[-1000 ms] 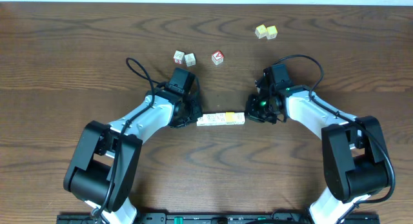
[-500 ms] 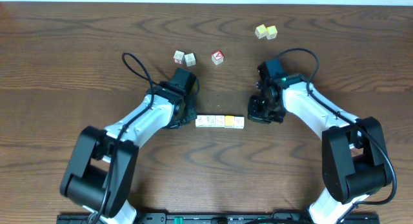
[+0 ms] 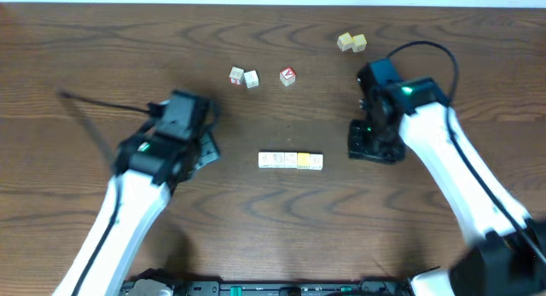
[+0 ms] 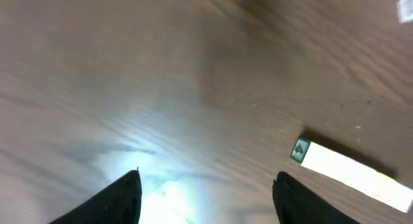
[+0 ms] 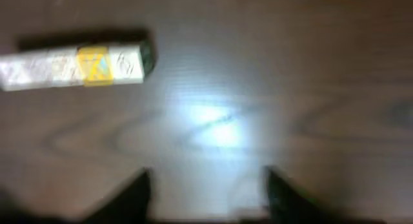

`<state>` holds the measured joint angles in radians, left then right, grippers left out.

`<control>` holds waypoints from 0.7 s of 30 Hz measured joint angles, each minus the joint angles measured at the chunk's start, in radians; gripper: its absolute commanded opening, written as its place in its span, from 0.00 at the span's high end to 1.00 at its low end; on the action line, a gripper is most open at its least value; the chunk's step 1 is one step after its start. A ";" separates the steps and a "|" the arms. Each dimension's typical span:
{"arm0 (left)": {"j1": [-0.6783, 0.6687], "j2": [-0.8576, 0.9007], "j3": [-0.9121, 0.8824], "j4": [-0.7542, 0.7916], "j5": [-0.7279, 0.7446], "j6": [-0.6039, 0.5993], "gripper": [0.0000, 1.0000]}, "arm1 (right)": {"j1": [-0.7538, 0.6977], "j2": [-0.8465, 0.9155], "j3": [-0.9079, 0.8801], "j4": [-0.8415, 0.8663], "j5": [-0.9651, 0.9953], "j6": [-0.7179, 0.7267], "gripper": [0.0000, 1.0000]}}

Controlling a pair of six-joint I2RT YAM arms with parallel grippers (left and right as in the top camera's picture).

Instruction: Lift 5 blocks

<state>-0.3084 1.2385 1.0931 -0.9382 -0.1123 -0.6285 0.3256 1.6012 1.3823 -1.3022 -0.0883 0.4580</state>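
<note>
Blocks (image 3: 291, 160) lie in a row overhead; wrist views show left end effector (image 4: 206, 185) and right end effector (image 5: 206, 182) both released.

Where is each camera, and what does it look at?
Overhead: above the table, looking straight down at the left arm, right arm and row of blocks.
Left wrist: on the left arm, looking past the left hand at the row's end.
Right wrist: on the right arm, looking past the right hand at the row.
All three see the row.

Two touching yellow-green cubes (image 3: 351, 43) far back on the brown wooden table (image 3: 85, 57), red-topped cube (image 3: 287, 76) well apart.
</note>
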 measured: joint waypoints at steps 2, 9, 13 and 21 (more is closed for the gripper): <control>0.007 -0.056 0.000 -0.043 0.000 0.000 0.24 | 0.019 -0.066 0.000 -0.035 0.005 0.001 0.01; 0.007 -0.116 0.000 -0.061 -0.003 0.000 0.24 | 0.161 -0.246 -0.056 -0.072 0.007 0.000 0.01; 0.007 -0.114 0.000 -0.061 -0.003 0.000 0.23 | 0.219 -0.261 -0.101 -0.072 0.005 0.031 0.01; 0.007 -0.114 0.000 -0.061 -0.003 0.000 0.23 | 0.242 -0.261 -0.123 -0.073 0.002 0.061 0.01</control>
<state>-0.3016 1.1240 1.0931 -0.9993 -0.1150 -0.6281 0.5678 1.3407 1.2594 -1.3754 -0.0860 0.5186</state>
